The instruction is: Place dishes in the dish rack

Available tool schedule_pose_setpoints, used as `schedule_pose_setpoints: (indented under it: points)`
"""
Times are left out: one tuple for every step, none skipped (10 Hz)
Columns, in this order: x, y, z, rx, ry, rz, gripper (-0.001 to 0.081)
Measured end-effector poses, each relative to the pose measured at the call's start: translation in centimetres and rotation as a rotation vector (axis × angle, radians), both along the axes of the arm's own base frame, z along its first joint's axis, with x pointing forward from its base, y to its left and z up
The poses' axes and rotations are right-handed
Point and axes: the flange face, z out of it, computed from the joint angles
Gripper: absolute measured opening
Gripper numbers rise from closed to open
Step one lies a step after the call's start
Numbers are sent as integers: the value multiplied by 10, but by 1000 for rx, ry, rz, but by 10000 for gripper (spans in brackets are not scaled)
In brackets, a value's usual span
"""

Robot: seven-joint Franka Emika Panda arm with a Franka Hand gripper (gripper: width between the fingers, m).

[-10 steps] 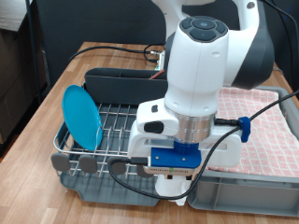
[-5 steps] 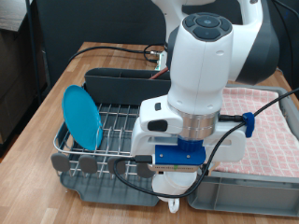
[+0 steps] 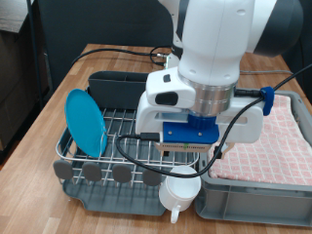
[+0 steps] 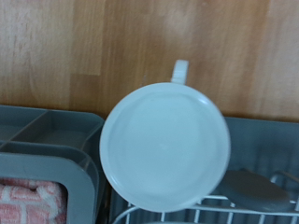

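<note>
The light-blue plate (image 3: 84,122) stands on edge in the silver wire dish rack (image 3: 127,127) at the exterior view's left. The small white mug (image 3: 181,188) sits at the rack's near right corner, handle towards the exterior view's bottom. My gripper (image 3: 184,162) hangs straight above the mug, a little clear of it, mostly hidden by the blue camera mount. In the wrist view the mug (image 4: 164,145) shows as a full white disc with its handle, and no finger crosses it. The wooden spoon is out of view.
The rack's grey cutlery bin (image 3: 117,86) stands at the back and round grey discs (image 3: 93,173) line its front. The grey crate (image 3: 255,207) with pink-checked cloth (image 3: 278,146) lies right of the rack. Black cables loop over the rack. Wooden table (image 4: 93,47) lies all around.
The arm has risen from low over the rack's near right corner. The mug has stayed at that corner and now shows more fully below the hand.
</note>
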Motion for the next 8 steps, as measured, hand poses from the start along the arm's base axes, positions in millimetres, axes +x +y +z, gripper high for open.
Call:
schedule_pose_setpoints:
  points:
    - [-1,1,17,-22,-23,2,803]
    - [-2,2,33,-40,-43,-1,803]
    - [-4,3,50,-61,-62,-10,803]
    - [-6,4,65,-83,-86,-11,803]
    - [-10,5,69,-96,-96,-13,803]
    - [-10,5,68,-92,-92,-15,803]
    - [-10,5,67,-92,-91,-15,803]
    - [-11,4,67,-93,-88,-23,803]
